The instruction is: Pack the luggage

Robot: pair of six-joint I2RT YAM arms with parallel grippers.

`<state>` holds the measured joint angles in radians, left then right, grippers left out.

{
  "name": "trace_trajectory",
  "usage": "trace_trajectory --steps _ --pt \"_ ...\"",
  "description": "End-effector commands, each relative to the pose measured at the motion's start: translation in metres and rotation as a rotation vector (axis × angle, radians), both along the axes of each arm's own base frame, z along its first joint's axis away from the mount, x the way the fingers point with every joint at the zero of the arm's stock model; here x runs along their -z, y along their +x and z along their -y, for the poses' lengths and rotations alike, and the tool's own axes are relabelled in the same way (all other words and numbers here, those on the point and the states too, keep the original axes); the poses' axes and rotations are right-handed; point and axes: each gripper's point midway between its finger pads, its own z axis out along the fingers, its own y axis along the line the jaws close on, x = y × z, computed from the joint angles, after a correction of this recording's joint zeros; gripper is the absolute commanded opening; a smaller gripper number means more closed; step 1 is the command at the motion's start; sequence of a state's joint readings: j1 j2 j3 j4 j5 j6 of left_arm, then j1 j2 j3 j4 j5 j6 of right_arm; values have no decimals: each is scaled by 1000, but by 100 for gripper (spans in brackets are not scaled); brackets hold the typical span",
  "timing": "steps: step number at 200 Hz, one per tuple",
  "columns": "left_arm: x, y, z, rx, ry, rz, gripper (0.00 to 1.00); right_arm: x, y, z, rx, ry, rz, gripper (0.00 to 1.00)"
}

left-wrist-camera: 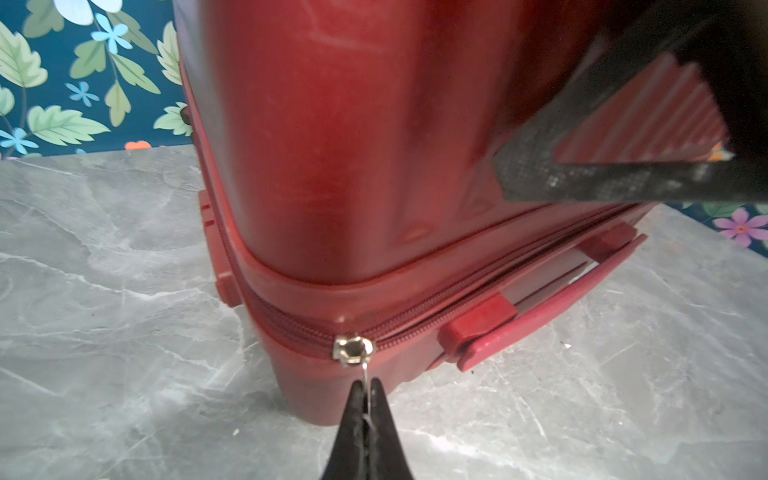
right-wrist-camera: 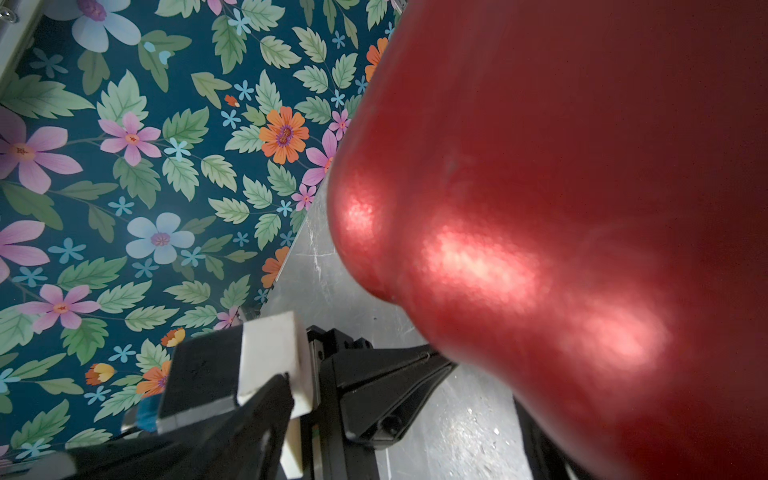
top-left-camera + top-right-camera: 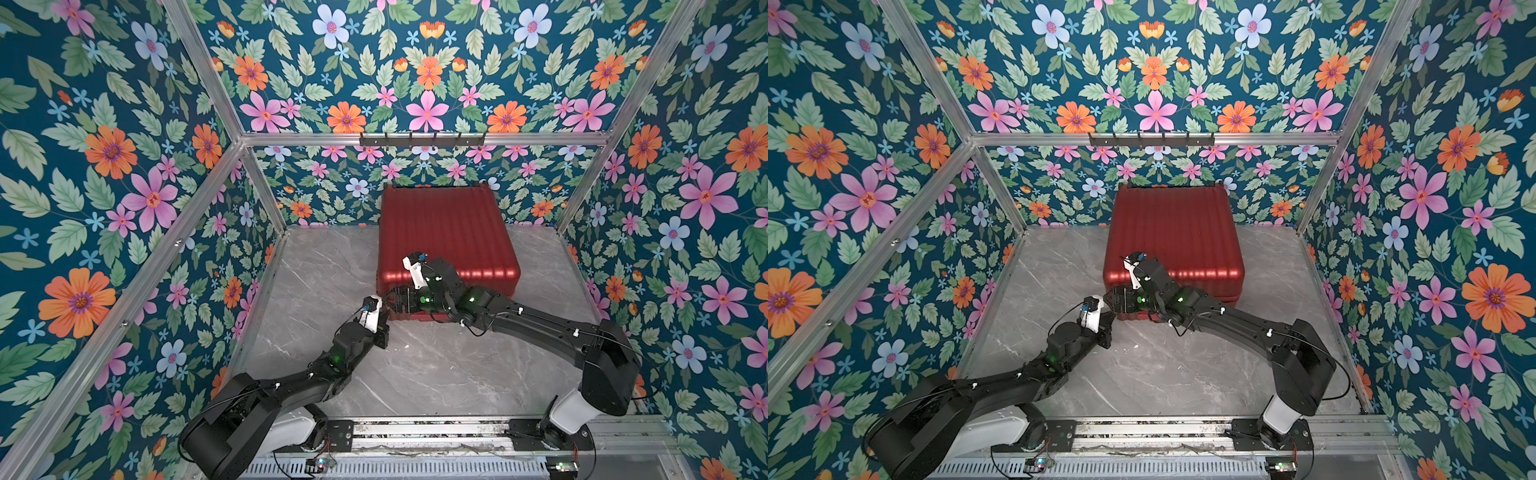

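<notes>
— Where is there room to move?

— The grey marble table (image 3: 332,291) lies bare in front of the luggage (image 3: 446,232) and to its left, and both stretches are broad. The bare strip to its right is narrower. Floral walls (image 3: 104,187) close the table's left, right and back edges, with an aluminium post (image 3: 266,191) at each back corner. A hook rail (image 3: 422,140) hangs on the crossbar above the luggage.

— And the luggage itself?

— It lies flat on the table, towards the back and right of the middle in both top views, with its far end near the back wall. It is shut. The shell is dark red, glossy and ribbed, with rounded corners and a zip running round the seam. The left wrist view shows a red handle (image 1: 540,307) on the near side.

— The arms?

— Both meet at the luggage's near left corner. The left gripper (image 1: 365,395) is pinched tight on the thin metal pull (image 1: 364,376) hanging from the zip slider (image 1: 353,350), low at that corner and well clear of the table.

— The right one?

— The right gripper (image 3: 398,298) sits higher at the same corner, jaws spread wide. One finger (image 1: 582,178) shows close by the upper shell. I cannot tell whether it touches.
</notes>
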<state>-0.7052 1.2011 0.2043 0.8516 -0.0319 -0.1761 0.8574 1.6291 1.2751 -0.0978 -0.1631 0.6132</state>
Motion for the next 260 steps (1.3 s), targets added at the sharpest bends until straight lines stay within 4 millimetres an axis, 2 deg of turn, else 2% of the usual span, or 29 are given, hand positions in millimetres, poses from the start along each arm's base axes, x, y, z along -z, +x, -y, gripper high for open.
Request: trace_trajectory --steps 1,15,33,59,73,89,119,138,162,193,205,226,260 --pt "-25 -19 30 195 -44 117 0 -39 35 8 114 61 188 85" --pt "-26 -14 28 164 -49 132 0 -44 30 20 129 45 192 86" --pt "-27 -12 27 150 -51 142 0 -49 23 45 150 16 176 87" --pt "-26 -11 26 143 -44 145 0 -61 15 98 207 -34 200 89" --pt "-26 -10 25 140 -42 145 0 -72 13 132 260 -74 251 92" --pt "-26 -10 25 140 -41 144 0 -80 17 182 366 -95 266 94" --pt "-26 -9 26 137 -42 146 0 -67 35 281 606 -6 159 94" --pt "-26 -8 27 137 -40 147 0 -56 46 315 681 60 122 95" --pt "-28 -7 27 136 -40 152 0 -41 64 335 713 100 100 95" --pt "-29 -6 29 139 -31 159 0 -33 90 337 667 203 84 95" --pt "-29 -5 31 141 -27 162 0 -29 96 332 635 239 69 95" --pt "-30 -4 35 146 -20 169 0 -26 97 311 535 332 27 93" --pt "-33 -6 45 166 -7 184 0 -19 81 283 477 346 17 92"
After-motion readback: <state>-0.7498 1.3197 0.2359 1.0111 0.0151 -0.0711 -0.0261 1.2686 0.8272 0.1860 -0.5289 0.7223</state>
